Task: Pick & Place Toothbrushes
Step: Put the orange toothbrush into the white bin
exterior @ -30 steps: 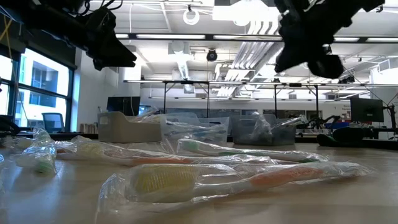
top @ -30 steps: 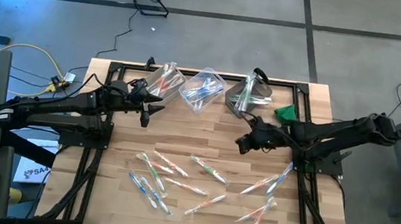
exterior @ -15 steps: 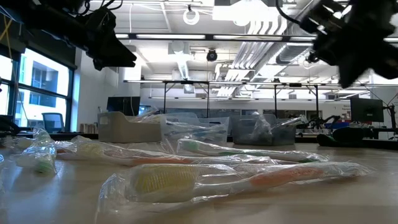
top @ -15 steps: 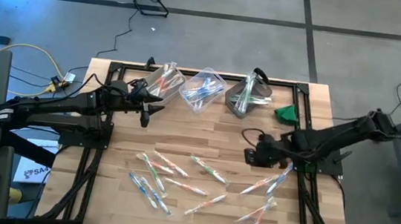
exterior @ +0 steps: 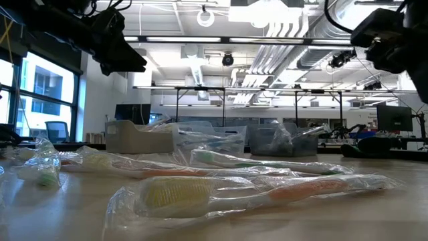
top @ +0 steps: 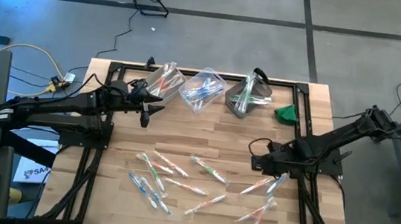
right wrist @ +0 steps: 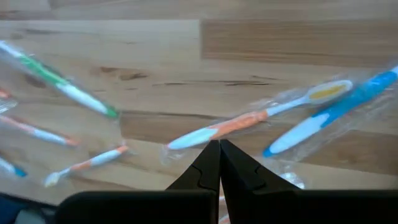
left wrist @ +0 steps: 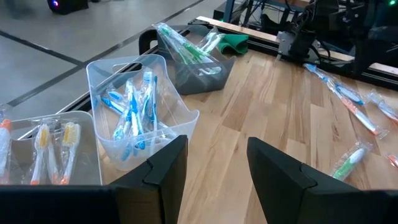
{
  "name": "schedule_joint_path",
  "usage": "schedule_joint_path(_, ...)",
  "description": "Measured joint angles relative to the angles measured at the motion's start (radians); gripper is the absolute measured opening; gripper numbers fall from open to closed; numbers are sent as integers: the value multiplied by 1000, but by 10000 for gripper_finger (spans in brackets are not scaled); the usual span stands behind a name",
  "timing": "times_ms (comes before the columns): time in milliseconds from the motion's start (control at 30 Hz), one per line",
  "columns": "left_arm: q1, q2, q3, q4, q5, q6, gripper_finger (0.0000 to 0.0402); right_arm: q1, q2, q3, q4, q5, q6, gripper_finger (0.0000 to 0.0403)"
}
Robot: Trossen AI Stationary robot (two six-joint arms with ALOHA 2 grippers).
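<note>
While the left claw [top: 146,114] waits parted near the bins [top: 204,90] at the counter's [top: 206,127] far edge, the right claw [top: 255,162] — fingers pressed together, empty — hangs low over loose toothbrushes [top: 266,184] near the right edge. An orange-handled toothbrush [right wrist: 249,121] lies just ahead of its tips — next it must spread and descend.

Three bins [top: 204,90] stand in a row at the far edge of the tabletop [top: 206,131], with a green object [top: 286,113] just beside the rightmost. Wrapped toothbrushes [top: 204,183] lie scattered across the near half. The left tool [top: 146,114] hovers near the leftmost bin; the right tool [top: 255,163] hangs over the right-hand toothbrushes.
</note>
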Motion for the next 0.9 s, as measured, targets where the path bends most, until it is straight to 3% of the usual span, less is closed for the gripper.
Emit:
schedule_joint_path(100,0,0,0,0,0,30,164,27,22,0,-2,-1,-34,2)
schedule_joint_path(333,0,0,0,0,0,71,164,61,128,0,11,-28,-337,20)
schedule_joint_path(500,0,0,0,0,0,71,164,62,215,0,103,-38,-576,85)
schedule_joint_path(700,0,0,0,0,0,71,164,77,297,0,220,-138,-882,171)
schedule_joint_path(900,0,0,0,0,-6,69,164,114,373,0,220,-117,-1000,201)
